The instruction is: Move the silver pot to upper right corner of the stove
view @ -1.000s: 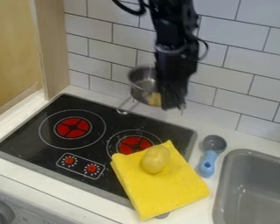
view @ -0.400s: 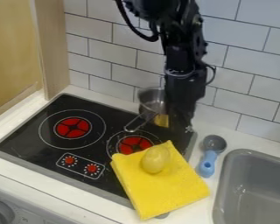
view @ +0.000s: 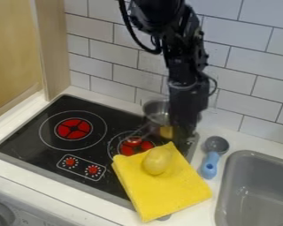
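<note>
potato (view: 157,160) on cloth (view: 167,194) | cloth on stove (view: 27,140) | scoop (view: 210,166) between stove, sink (view: 259,192)

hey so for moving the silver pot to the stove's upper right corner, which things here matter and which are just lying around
Part of the job:
- silver pot
- stove
- claw, at the pot

Just lying about:
- yellow cloth
- potato-like item on it
- blue-handled scoop
- sink

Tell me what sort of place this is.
Probably a toy kitchen: a stovetop with red burners, a grey sink beside it, and a tiled wall behind.
</note>
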You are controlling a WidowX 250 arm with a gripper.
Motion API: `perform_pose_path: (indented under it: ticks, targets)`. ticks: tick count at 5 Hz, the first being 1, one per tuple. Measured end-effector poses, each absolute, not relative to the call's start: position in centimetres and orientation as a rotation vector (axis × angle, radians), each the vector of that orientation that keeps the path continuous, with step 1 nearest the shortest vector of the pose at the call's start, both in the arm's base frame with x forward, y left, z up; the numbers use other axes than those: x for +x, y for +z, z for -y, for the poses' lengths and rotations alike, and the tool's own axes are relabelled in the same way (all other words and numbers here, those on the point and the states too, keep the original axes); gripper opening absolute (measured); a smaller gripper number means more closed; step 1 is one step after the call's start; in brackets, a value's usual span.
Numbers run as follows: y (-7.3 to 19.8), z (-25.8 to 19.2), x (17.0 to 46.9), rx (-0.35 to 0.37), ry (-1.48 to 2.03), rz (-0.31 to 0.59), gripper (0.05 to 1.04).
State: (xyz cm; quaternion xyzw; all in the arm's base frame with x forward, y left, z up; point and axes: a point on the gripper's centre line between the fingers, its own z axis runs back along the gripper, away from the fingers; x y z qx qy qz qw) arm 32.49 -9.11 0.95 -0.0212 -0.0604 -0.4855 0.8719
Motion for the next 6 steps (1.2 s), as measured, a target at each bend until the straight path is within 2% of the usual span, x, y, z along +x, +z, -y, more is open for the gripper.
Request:
perform_pose_path:
  ticks: [1,2,4,5,6]
  targets:
    - [0.1,9.2,32.4,-0.061,-1.032,0.111,0.089]
    - [-0.1,9.5,32.1,-0.090,-1.033,0.089,0.206]
    - [0.1,9.5,31.9,-0.093,-1.038,0.092,0.718]
    - [1.3,9.4,31.5,-0.083,-1.033,0.118,0.982]
    - [3.2,9.3,31.3,-0.066,-1.028,0.159,1.012]
